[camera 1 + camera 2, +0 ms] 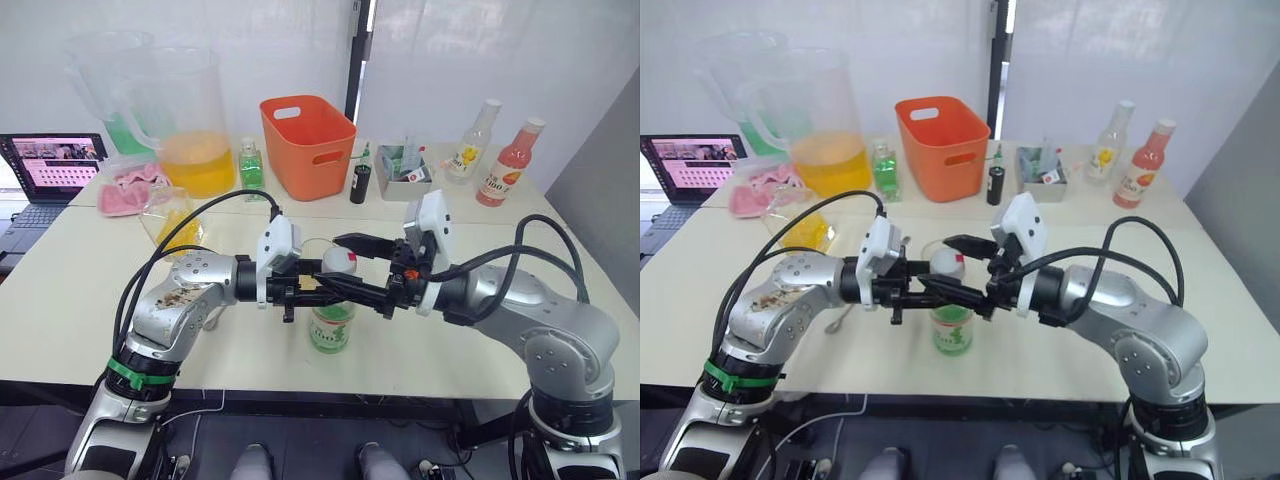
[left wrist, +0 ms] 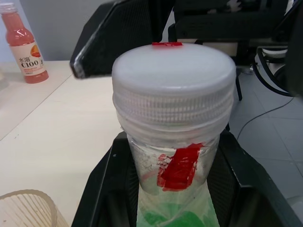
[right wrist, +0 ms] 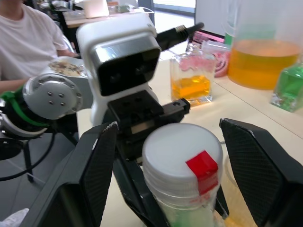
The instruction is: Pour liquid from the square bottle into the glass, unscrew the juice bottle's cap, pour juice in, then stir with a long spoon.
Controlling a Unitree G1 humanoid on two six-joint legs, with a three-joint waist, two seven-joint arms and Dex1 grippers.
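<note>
Juice bottle (image 1: 331,318), green label, white cap (image 2: 173,78) with a red tape mark, is standing upright near the front edge of the table (image 1: 70,300), about midway along it; left gripper (image 1: 318,291) is gripping the bottle's neck just under the cap, jaws clamped on it from both sides; right gripper (image 1: 362,262) is hovering at cap height, its two black fingers (image 3: 98,165) standing apart on either side of the cap and not touching it; glass (image 1: 317,250) is standing just behind the bottle, partly hidden by the grippers; square bottle (image 3: 191,81) holding orange liquid is sitting toward the left side of the table; large pitcher (image 1: 190,118) of orange liquid and small green bottle (image 1: 250,165) are standing along the back edge; orange basket (image 1: 306,145) is sitting at the back middle; yellow-label bottle (image 1: 476,141) and pink bottle (image 1: 510,162) are standing at the back right corner; laptop (image 1: 48,172) is lying open beyond the table's left edge; a person in a white shirt (image 3: 26,40) is sitting in the background of the right wrist view.
</note>
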